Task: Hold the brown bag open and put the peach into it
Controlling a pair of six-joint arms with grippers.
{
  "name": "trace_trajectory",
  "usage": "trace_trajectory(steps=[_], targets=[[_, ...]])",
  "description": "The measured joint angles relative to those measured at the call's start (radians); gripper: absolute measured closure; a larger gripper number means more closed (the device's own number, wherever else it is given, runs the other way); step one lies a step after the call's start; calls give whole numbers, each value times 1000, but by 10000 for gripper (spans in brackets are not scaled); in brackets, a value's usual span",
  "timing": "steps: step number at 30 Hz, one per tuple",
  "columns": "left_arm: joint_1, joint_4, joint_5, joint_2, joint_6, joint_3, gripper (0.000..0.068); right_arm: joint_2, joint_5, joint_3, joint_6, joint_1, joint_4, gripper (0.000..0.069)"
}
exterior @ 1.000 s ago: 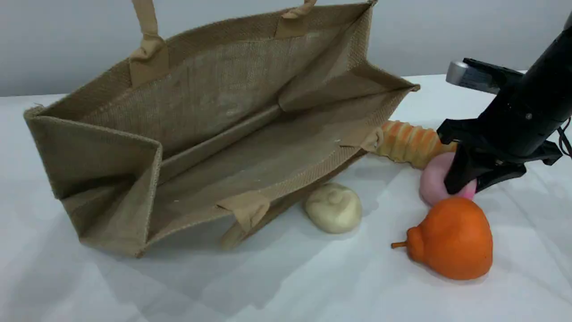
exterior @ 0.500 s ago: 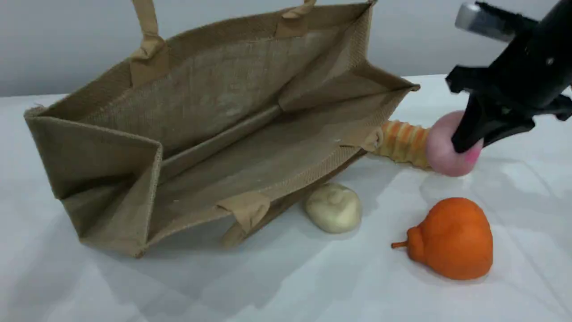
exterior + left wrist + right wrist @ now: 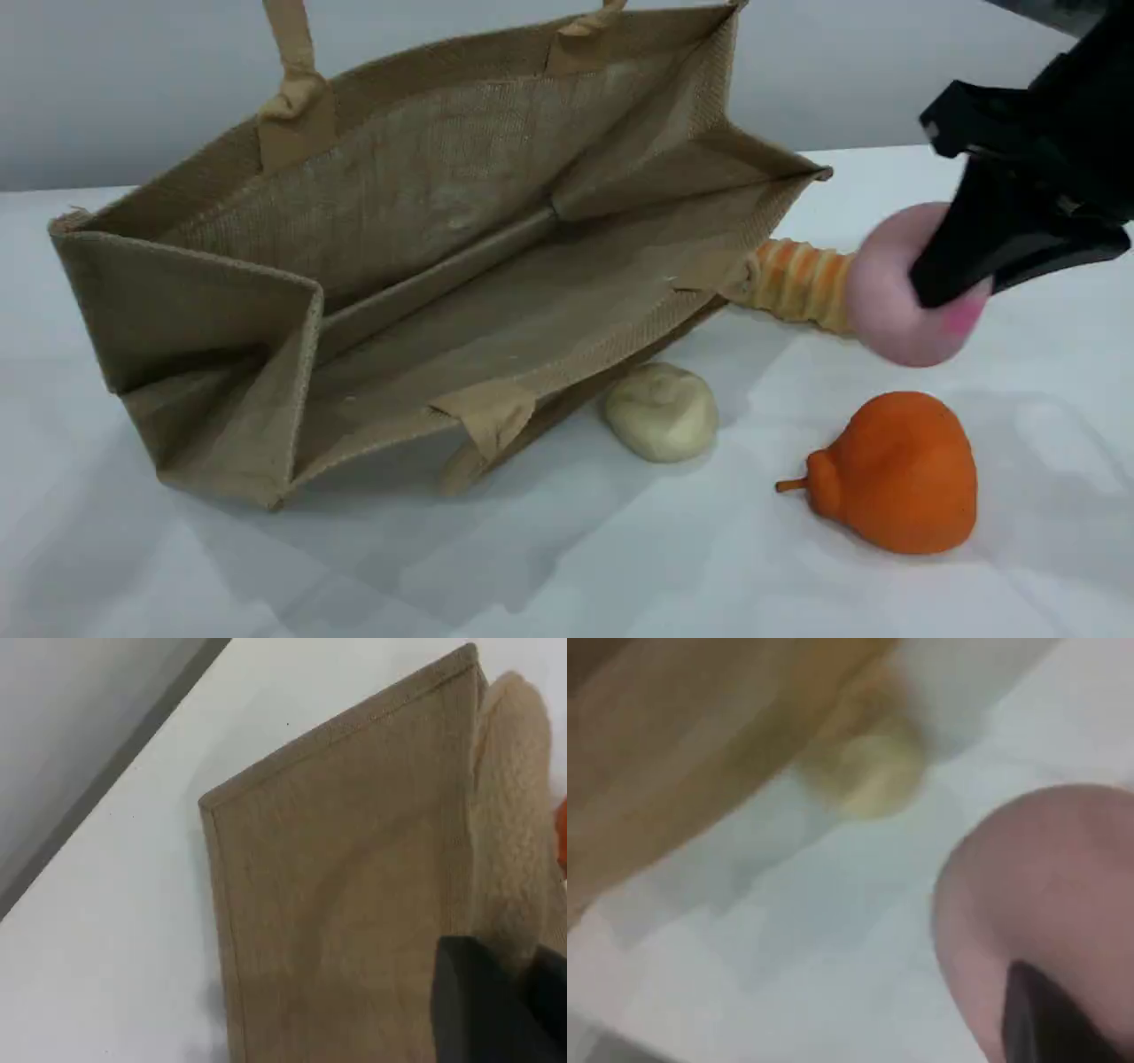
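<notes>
- My R end effector (image 3: 959, 285): clamped on peach (image 3: 890, 297), which hangs clear of surface (image 3: 567, 558), right of frame.
- My L end effector (image 3: 483, 997): closed on handle (image 3: 514, 815) of brown bag (image 3: 425, 204); bag mouth gapes, centre-left.

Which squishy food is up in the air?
The pale pink round peach, pinched by the right gripper. The orange pear-shaped fruit, cream bun and striped bread rest on the white table.
</notes>
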Motion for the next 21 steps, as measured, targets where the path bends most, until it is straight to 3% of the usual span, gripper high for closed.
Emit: trace_trajectory(steps=[6, 12, 16, 21], targets=[[0, -1, 0, 0, 0, 0, 588, -107, 29, 7, -39, 170, 78, 671], [0, -1, 0, 0, -11, 0, 589, -113, -2, 6, -173, 301, 246, 671], [0, -2, 0, 0, -12, 0, 589, -107, -89, -7, -308, 338, 389, 671], [0, -15, 0, 0, -16, 0, 589, -35, -110, -48, -502, 338, 583, 669]])
